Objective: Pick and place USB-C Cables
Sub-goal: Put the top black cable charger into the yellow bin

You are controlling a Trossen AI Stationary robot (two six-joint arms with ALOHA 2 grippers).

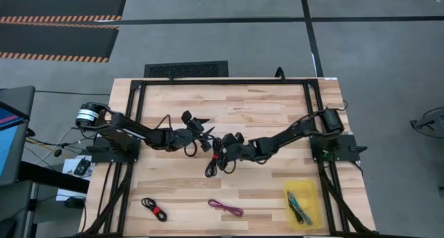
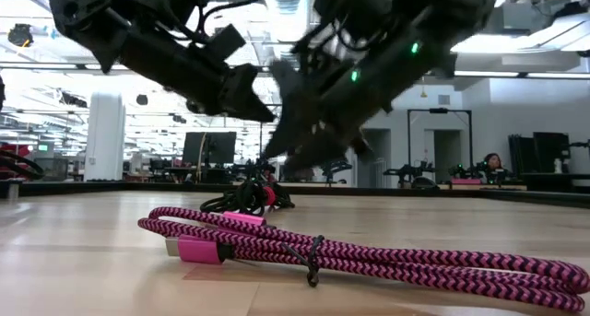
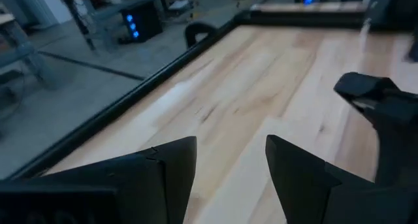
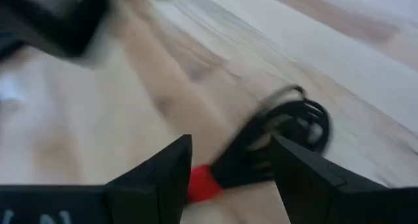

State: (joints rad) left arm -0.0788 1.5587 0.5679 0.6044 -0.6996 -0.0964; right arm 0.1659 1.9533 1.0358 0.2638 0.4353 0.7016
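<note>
While open — right gripper point(image 4: 230, 168) astride black-red cable point(image 4: 261, 152)

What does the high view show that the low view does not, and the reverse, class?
Only the high view shows the translucent yellow rectangular tray near the right arm's side, holding a teal cable. Only the low view shows the room behind the table, with a person seated at a far desk. Both show the magenta braided cable, the black-and-red cable bundle and both arms.
</note>
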